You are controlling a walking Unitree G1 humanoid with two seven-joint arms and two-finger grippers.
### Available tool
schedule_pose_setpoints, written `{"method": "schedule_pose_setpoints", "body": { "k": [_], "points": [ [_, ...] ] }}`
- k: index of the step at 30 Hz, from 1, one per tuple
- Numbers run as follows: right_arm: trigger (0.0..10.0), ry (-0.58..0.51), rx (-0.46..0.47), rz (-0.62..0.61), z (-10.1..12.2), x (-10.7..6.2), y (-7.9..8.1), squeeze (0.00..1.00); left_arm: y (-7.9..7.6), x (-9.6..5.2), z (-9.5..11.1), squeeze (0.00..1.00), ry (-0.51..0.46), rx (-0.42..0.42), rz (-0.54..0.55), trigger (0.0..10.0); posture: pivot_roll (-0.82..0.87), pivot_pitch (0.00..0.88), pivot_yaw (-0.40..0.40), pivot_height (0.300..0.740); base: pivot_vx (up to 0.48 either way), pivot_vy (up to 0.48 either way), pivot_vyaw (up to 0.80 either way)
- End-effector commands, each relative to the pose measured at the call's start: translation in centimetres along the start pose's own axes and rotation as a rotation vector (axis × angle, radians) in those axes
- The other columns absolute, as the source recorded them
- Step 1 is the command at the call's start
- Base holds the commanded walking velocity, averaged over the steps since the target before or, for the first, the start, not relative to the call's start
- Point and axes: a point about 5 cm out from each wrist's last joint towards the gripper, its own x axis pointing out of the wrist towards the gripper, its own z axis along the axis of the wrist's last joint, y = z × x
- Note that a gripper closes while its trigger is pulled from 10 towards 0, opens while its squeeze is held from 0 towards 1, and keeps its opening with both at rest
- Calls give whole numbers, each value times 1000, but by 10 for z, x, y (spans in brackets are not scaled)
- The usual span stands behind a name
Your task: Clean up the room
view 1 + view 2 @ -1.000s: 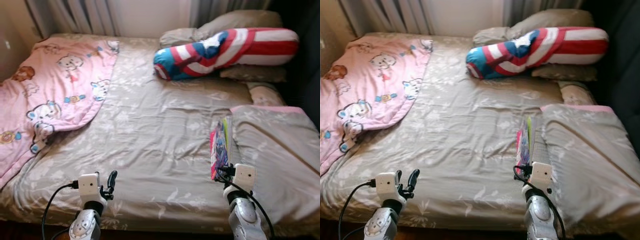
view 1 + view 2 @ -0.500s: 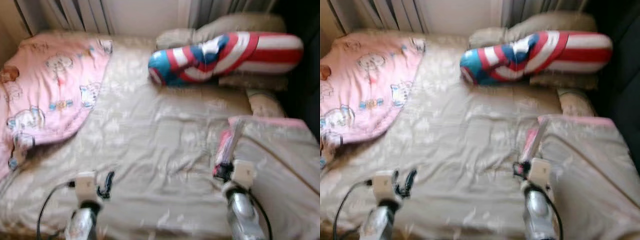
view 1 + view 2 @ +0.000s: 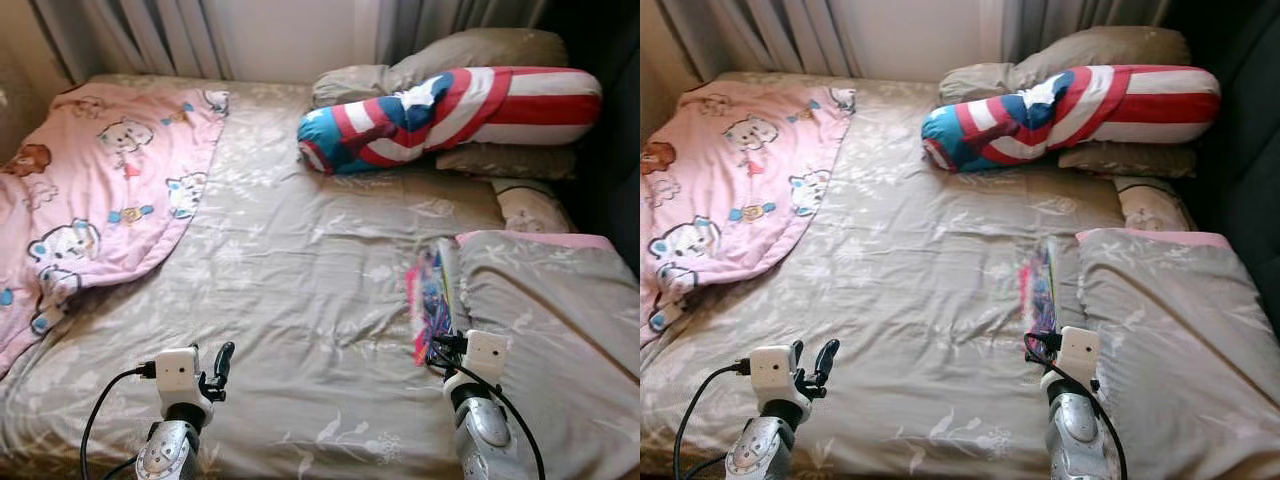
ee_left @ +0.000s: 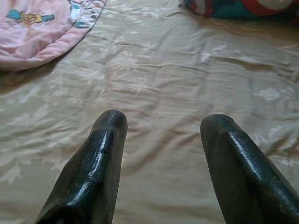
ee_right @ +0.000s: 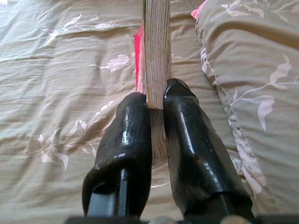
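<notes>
My right gripper (image 5: 156, 98) is shut on a thin book with a bright pink and blue cover (image 3: 433, 298), held on edge over the grey bedsheet (image 3: 300, 270); its page block (image 5: 155, 42) stands between the black fingers (image 5: 128, 135). The book hangs beside the folded grey quilt with pink trim (image 3: 550, 310). Low at the bed's near edge, my left gripper (image 4: 161, 123) stands open with nothing between its fingers, also seen from the head (image 3: 221, 362).
A pink cartoon blanket (image 3: 90, 190) lies crumpled on the bed's left side. A red, white and blue striped bolster (image 3: 450, 100) rests on grey pillows (image 3: 470, 50) at the head. Curtains (image 3: 150, 35) hang behind. A dark area borders the bed's right side.
The head camera swung and has steadied. The book in my right gripper has moved slightly away from the quilt's edge. My left gripper has moved a little.
</notes>
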Motion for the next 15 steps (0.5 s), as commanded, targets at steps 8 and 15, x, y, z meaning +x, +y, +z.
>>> {"method": "schedule_pose_setpoints", "body": {
  "k": [8,15],
  "points": [
    [10000,6,-2,11,2,3,3,0,0,-4,-4,0,19,5,-2,10000,4,171,-40,720,0,0,0],
    [10000,-28,6,5,6,3,3,0,1,-5,-4,0,22,9,-2,10000,8,173,-36,695,0,0,0]
  ]
}}
